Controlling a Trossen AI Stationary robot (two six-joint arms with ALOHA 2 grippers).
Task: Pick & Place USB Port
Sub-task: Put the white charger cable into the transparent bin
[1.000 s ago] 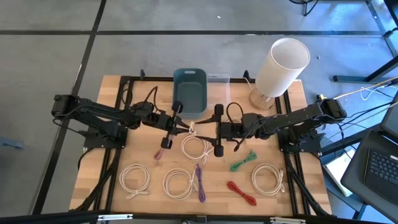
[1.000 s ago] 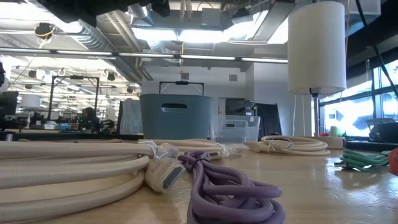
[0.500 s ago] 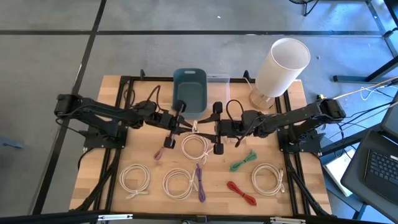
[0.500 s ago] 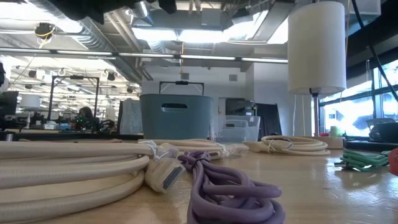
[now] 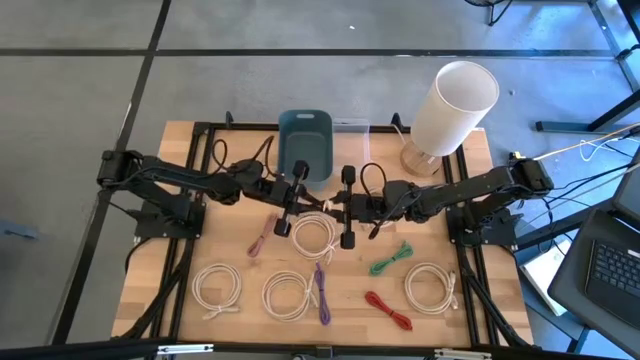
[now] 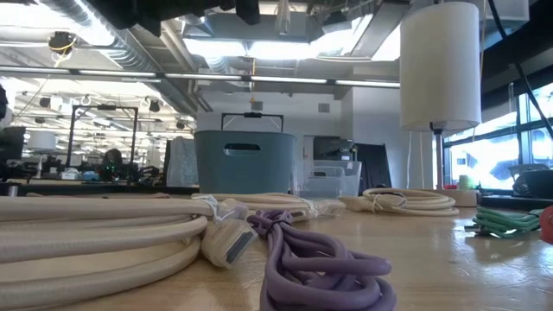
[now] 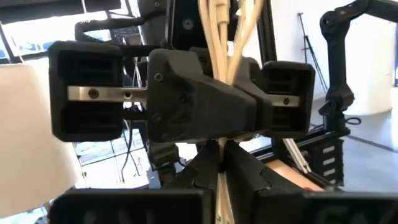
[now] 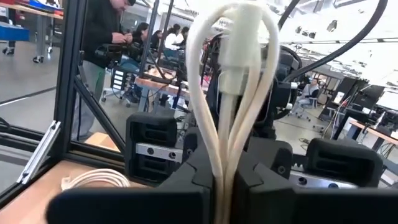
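A small bundle of white USB cable [image 5: 318,206] hangs in the air over the table's middle, just near of the blue bin [image 5: 305,150]. My left gripper [image 5: 305,204] reaches it from the table's left and my right gripper [image 5: 333,207] from the right. They face each other closely, and both are shut on the bundle. In the right wrist view the bundle's loops and a white connector [image 8: 236,62] stick out past my fingers, with the left gripper behind them. In the left wrist view the right gripper's body [image 7: 199,106] fills the picture. My left gripper pinches the bundle's strands [image 7: 218,182] between its two fingers, coming level from the table's left. The bundle is clear of the table. My right gripper pinches several looped strands [image 8: 225,149] below the connector between its two fingers, coming level from the table's right. The loops stand out beyond the fingertips.
A white coil [image 5: 315,238] lies on the table under the grippers. Nearer lie white coils [image 5: 217,287] [image 5: 288,295] [image 5: 430,287] and purple [image 5: 322,292], green [image 5: 390,260], red [image 5: 388,310] and pink [image 5: 258,240] cables. A white lamp [image 5: 455,105] stands far right.
My left gripper has carried the white cable bundle toward the table's right, up to my right gripper, which has edged a little toward the left. The bundle stays lifted clear of the table.
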